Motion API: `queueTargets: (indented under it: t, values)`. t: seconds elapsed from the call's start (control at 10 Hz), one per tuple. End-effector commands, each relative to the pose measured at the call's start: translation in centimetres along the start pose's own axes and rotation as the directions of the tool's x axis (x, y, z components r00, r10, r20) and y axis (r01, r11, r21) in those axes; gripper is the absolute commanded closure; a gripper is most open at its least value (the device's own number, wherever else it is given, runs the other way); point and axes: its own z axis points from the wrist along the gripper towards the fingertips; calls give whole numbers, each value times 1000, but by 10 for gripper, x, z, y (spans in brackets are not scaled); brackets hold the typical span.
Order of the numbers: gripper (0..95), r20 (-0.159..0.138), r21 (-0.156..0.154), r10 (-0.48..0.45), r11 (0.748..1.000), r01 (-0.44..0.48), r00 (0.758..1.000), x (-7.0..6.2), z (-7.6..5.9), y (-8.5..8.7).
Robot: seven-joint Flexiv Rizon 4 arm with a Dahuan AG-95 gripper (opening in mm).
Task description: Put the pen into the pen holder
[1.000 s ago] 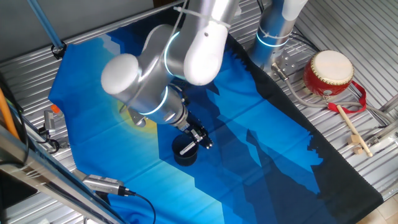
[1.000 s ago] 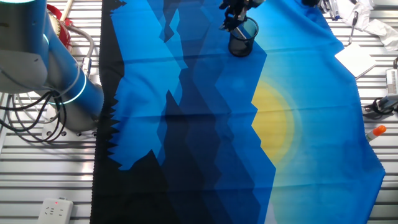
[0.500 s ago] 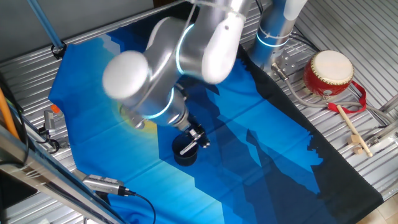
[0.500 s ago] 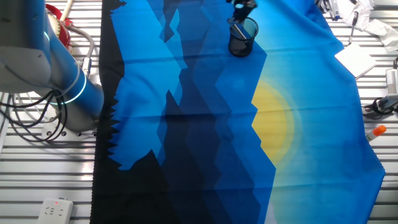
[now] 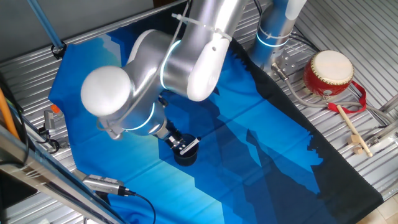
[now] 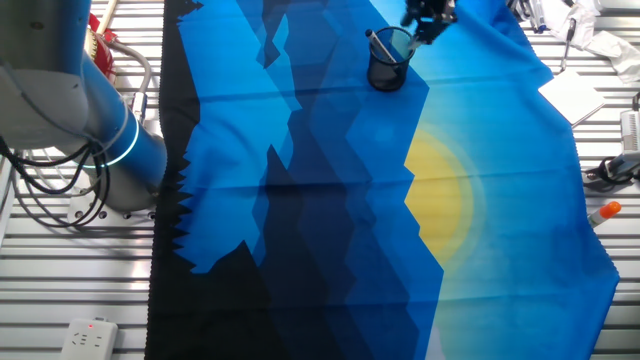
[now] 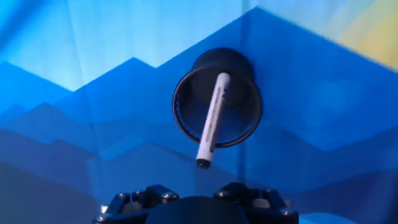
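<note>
The pen holder is a dark round cup standing upright on the blue cloth; it also shows in one fixed view and in the other fixed view. The pen, white with a dark end, stands slanted inside it, leaning on the rim with its top end sticking out. My gripper is open and empty, above and just beside the holder, not touching the pen. In the other fixed view the gripper is at the cup's upper right.
A red-and-cream drum and a wooden drumstick lie on the metal table right of the cloth. The arm's base stands at the back. An orange-capped marker and a power strip lie off the cloth.
The gripper has let go of the pen and moved sideways off the holder. The pen stays leaning inside the cup.
</note>
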Motion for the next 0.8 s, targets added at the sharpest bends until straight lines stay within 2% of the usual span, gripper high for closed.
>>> queueTargets:
  t: [0.1, 0.4, 0.6, 0.7, 0.8]
  values:
    - [950, 1, -24, 47, 999, -47, 999, -10, -1, -2]
    - [950, -2, -18, 168, 986, -168, 986, -9, -2, 0]
    - [950, -3, -20, 298, 954, -298, 955, -9, -2, -1]
    - [950, 2, -21, 384, 923, -384, 923, -8, -3, -2]
    - [950, 8, -23, 419, 908, -419, 908, -7, -3, -3]
